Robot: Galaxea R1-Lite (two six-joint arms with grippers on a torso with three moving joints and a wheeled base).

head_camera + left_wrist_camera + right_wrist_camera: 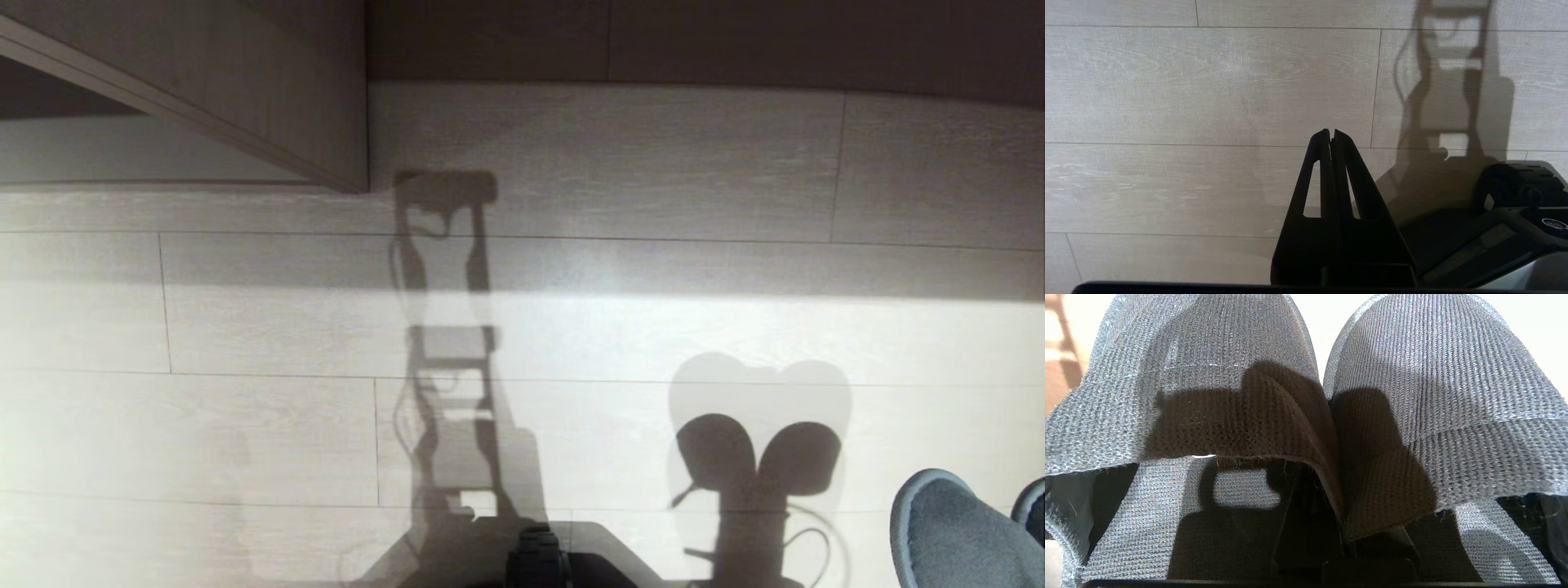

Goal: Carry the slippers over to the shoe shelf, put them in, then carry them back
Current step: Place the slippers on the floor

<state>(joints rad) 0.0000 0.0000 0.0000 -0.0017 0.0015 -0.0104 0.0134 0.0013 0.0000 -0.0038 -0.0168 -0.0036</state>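
A: As the head camera looks down, I see the slippers (955, 531) only at the lower right edge, hanging above the floor (571, 343), with their shadow beside them. No shoe shelf is in view, only a brown wooden cabinet corner (269, 90) at the upper left and a dark wall base along the top.

B: So how far is the task?

A: I judge it is a carrying stage; whether toward the shelf or back from it, I cannot tell.

B: And the left wrist camera?

A: It shows the left gripper (1332, 136) pressed together and empty, above pale wood-grain planks, beside the robot's dark base (1506, 212).

B: The right wrist camera?

A: It shows the right gripper (1339, 539) pinching the inner edges of both toe bands (1327, 428) together, so the pair hangs side by side from it. A band of sunlight crosses the floor.
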